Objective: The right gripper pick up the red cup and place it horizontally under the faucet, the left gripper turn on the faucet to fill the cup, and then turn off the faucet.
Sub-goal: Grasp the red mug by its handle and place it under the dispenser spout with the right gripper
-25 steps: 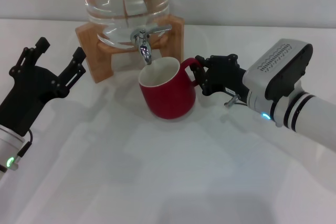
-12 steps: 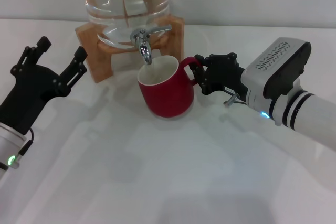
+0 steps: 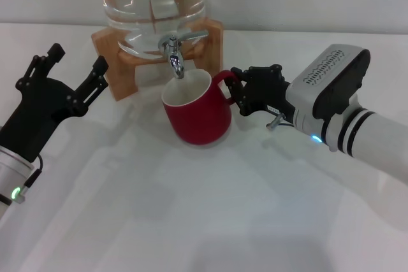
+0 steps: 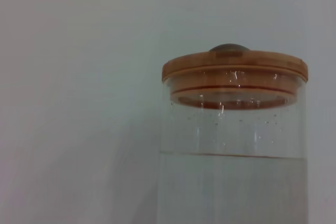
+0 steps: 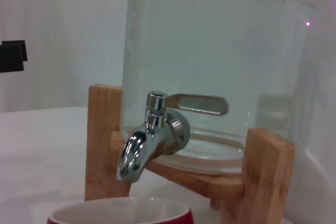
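Gripping the handle, your right gripper (image 3: pixel 241 91) holds the glossy red cup (image 3: pixel 195 109) at centre frame, cream inside, under the faucet (image 3: pixel 173 51); left gripper (image 3: pixel 67 78) spread apart.

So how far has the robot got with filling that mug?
Done: the right hand grips the red mug by its handle. In hand: lining its mouth up beneath the tap, nearly there. Left: the left hand waits open beside the wooden stand, the lever is untouched and no water is running.
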